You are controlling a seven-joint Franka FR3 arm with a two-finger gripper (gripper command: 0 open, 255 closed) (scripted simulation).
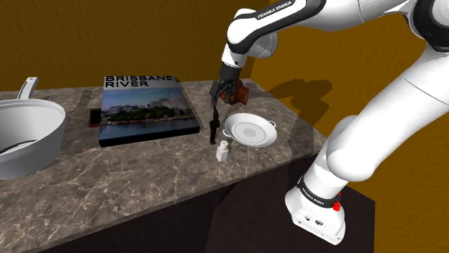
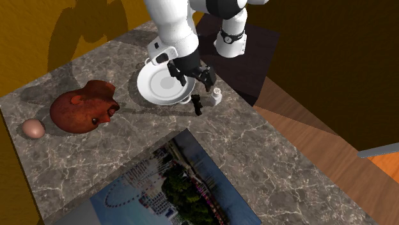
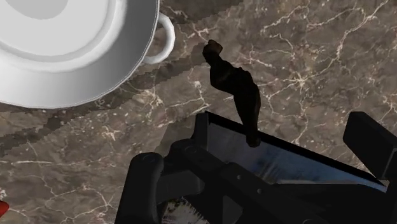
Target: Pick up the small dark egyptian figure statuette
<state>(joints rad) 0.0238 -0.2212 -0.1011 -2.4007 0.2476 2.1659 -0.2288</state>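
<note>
The dark statuette (image 2: 197, 103) stands on the tabletop (image 2: 275, 166) beside the white dish (image 2: 153, 88). The gripper (image 2: 195, 79) hovers just above it, fingers apart, holding nothing. Closing and lifting look yet to come.

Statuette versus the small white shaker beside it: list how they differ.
The statuette is dark; the shaker is white. The statuette is taller and slimmer, with an irregular figure outline; the shaker is short and squat. Both stand upright on the counter, close to the dish.
</note>
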